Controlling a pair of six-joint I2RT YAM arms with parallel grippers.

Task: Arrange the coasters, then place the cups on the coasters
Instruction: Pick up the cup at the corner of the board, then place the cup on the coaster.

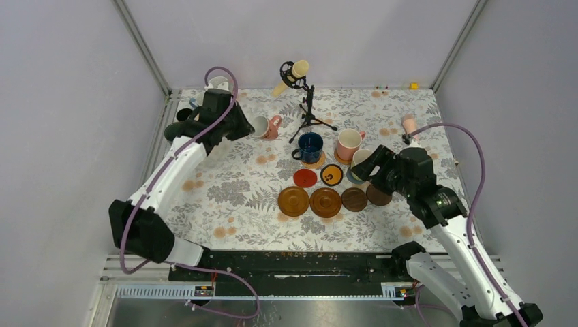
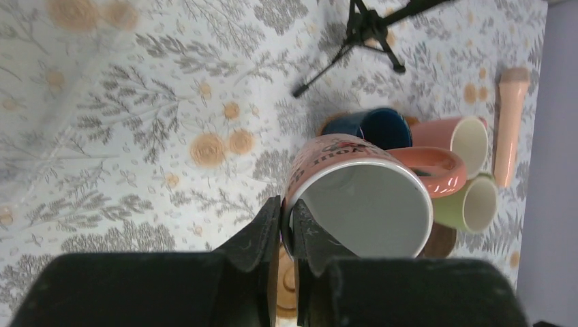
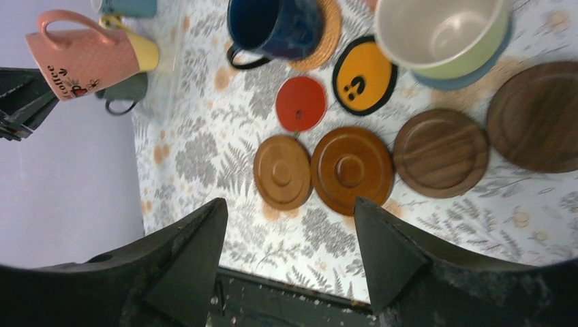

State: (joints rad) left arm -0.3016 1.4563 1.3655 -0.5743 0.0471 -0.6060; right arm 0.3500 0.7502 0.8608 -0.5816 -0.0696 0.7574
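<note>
Six bare coasters, the red coaster nearest, lie at four o'clock from the left gripper, which pinches the rim of a tipped pink mug; the right gripper gapes wide and empty at their three o'clock.

You see a desk covered by a grey-and-orange floral cloth. Plain pale lilac walls close it in behind and on both sides. Metal corner posts rise at its far corners, and a black rail runs along its near edge.
</note>
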